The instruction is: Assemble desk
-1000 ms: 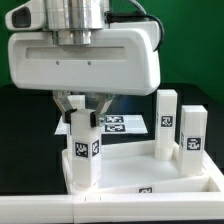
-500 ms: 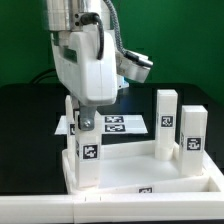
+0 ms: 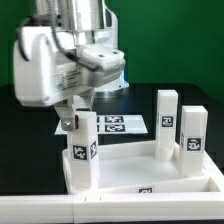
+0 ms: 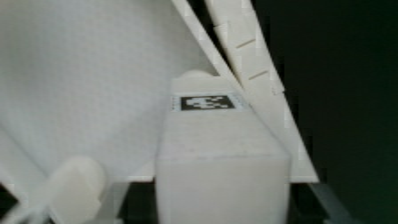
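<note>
The white tray-like tabletop (image 3: 150, 186) lies rim up on the dark table. One white tagged leg (image 3: 82, 150) stands upright in its corner at the exterior view's left. My gripper (image 3: 77, 118) comes down from above and is shut on that leg's upper part. In the wrist view the same leg (image 4: 222, 150) fills the middle with its tag facing the camera, held in my gripper (image 4: 224, 205), a dark finger (image 4: 141, 203) on either side of it. Two more legs (image 3: 165, 124) (image 3: 193, 134) stand upright at the tabletop's far right corners.
The marker board (image 3: 126, 123) lies flat on the table behind the tabletop. A white ledge (image 3: 40, 210) runs along the front edge of the exterior view. The green backdrop stands behind the black table.
My hand has turned about the upright leg while staying shut on it, its broad body swinging from facing the camera to side-on. The leg stays in its corner.
</note>
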Motion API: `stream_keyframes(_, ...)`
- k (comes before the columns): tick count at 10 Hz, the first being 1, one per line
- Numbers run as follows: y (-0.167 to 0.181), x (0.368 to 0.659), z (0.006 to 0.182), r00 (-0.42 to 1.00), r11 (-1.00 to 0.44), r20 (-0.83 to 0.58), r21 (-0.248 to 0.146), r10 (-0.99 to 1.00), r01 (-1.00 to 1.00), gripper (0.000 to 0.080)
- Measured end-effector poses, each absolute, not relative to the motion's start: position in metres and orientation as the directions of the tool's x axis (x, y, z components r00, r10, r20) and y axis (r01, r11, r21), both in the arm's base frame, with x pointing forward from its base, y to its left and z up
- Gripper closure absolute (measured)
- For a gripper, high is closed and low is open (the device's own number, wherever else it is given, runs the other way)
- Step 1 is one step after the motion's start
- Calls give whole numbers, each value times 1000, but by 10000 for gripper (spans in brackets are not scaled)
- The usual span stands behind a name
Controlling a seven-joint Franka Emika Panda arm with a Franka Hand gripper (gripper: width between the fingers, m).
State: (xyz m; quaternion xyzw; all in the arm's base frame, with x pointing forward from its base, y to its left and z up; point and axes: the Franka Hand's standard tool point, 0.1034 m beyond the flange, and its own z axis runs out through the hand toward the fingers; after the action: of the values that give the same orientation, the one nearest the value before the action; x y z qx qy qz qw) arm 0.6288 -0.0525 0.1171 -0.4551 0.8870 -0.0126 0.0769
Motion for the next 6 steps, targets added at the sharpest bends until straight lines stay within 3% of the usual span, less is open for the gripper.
stream_keyframes(1,-48,631,118,-651,666,-151,-103,-744,-739,514)
stream_keyframes(2,-48,630,117,-609,624,-143,-107,-780,-774,514)
stream_keyframes(3,-47,630,117,-573,587,-138,-111,-808,-802,339)
stream_keyframes(4,-44,630,118,-397,408,-105,-124,-912,-904,215)
stream_keyframes(5,-41,632,118,-172,181,-73,-147,-982,-973,215)
stream_keyframes(6,-39,632,118,53,-45,-41,-159,-998,-986,163)
